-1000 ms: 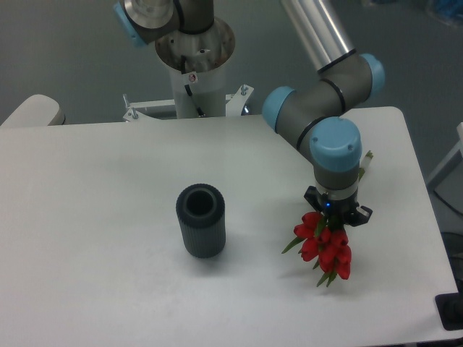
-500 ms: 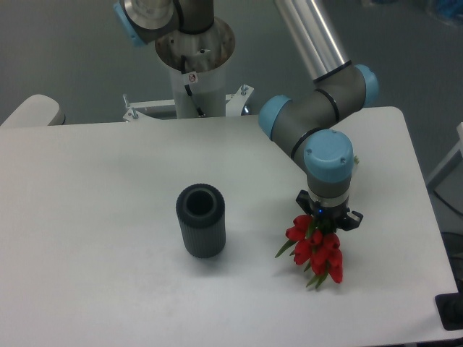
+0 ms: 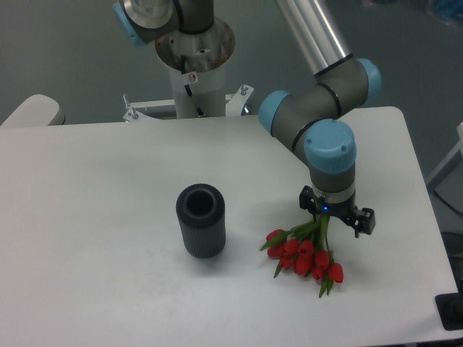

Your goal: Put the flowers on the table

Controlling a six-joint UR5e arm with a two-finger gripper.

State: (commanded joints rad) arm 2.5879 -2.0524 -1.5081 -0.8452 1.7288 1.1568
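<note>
A white table [image 3: 108, 181] seen from above and in front. A bunch of red tulips [image 3: 304, 254] lies on it toward the near right, buds fanned leftward and nearward, green stems running up under the robot's gripper [image 3: 337, 214]. The gripper points straight down over the stems; its fingers are open and have let go of them. A dark grey ribbed vase [image 3: 200, 220] stands upright to the left of the tulips, apart from them.

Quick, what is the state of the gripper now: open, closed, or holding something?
Gripper: open, its fingers spread wide above the stems; the flowers lie fanned out on the table.
</note>
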